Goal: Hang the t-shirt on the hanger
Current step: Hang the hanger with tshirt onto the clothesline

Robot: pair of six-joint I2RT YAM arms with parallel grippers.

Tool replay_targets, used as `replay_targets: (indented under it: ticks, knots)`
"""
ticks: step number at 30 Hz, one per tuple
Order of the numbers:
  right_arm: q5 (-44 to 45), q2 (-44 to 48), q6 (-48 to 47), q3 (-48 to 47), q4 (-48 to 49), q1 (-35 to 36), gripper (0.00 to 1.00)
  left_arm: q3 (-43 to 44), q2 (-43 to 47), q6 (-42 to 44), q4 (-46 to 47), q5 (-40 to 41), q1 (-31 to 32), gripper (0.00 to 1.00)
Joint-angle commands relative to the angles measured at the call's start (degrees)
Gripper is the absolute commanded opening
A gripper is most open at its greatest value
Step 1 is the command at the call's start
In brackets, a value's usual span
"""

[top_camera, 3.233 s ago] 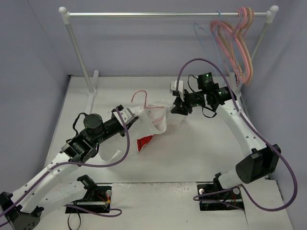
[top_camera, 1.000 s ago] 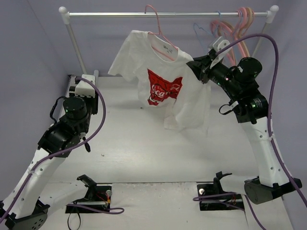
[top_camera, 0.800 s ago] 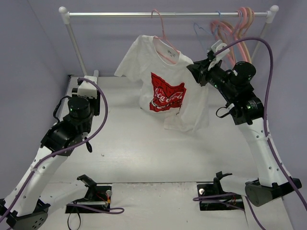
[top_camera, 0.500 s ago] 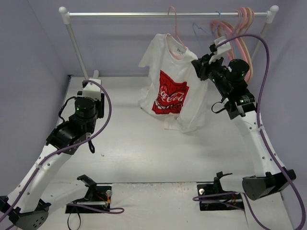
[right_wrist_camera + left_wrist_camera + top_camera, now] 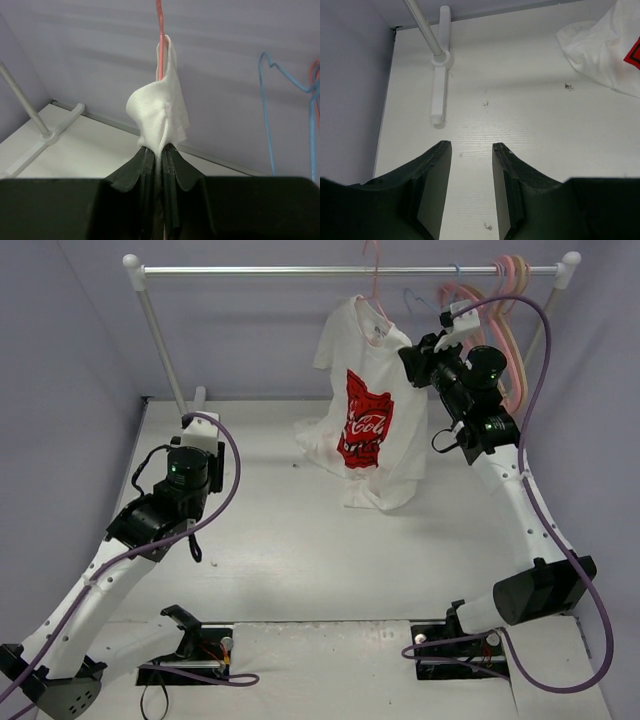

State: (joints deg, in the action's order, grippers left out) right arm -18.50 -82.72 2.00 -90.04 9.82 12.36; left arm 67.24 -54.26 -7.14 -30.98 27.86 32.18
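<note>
The t-shirt (image 5: 370, 400) hangs from the hanger (image 5: 160, 35) just right of the middle of the rail (image 5: 250, 270), with the red print facing the arms. The hanger's thin wire enters the neck opening, and its hook rises to the rail; whether it sits over the rail cannot be confirmed. The right fingers (image 5: 161, 154) are pressed together on a bunched fold of the t-shirt's shoulder, directly under the hanger wire, with the right arm reaching up to that height. The garment's lower folds come down to the desk (image 5: 300, 540), and the left wrist view shows white cloth at desk level in its upper right corner. The left fingers (image 5: 472, 146) are spread with nothing between them, poised well above the desk, well apart from the garment and pointing toward the foot (image 5: 439, 90) of the rack's left post. 1 blue hanger (image 5: 272, 100) hangs just right of the t-shirt, and the bunch of pink and peach hangers (image 5: 510, 330) hangs beyond it.
</note>
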Motion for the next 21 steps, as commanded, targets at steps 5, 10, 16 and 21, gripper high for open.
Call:
replay_targets:
  ticks: [5,10,16,21]
  knots:
    - [0.8,4.3,1.9,6.8,12.9,-0.3,0.06,-1.6,1.0,-1.3,1.7,-0.8,-0.4,0.41]
    - [4.6,9.2,-1.5,8.7,8.5,-0.3,0.42,-1.2,3.0,-1.4,1.0,-0.3,-0.4,0.57]
    - [7.6,13.7,-4.5,10.4,2.0,-0.4,0.80,-0.6,3.2,-1.0,-0.8,0.6,-0.4,0.66]
    - [9.5,23.2,-4.9,16.6,-3.1,-0.4,0.91,-3.3,5.3,-1.1,-1.8,-1.0,-0.4,0.70]
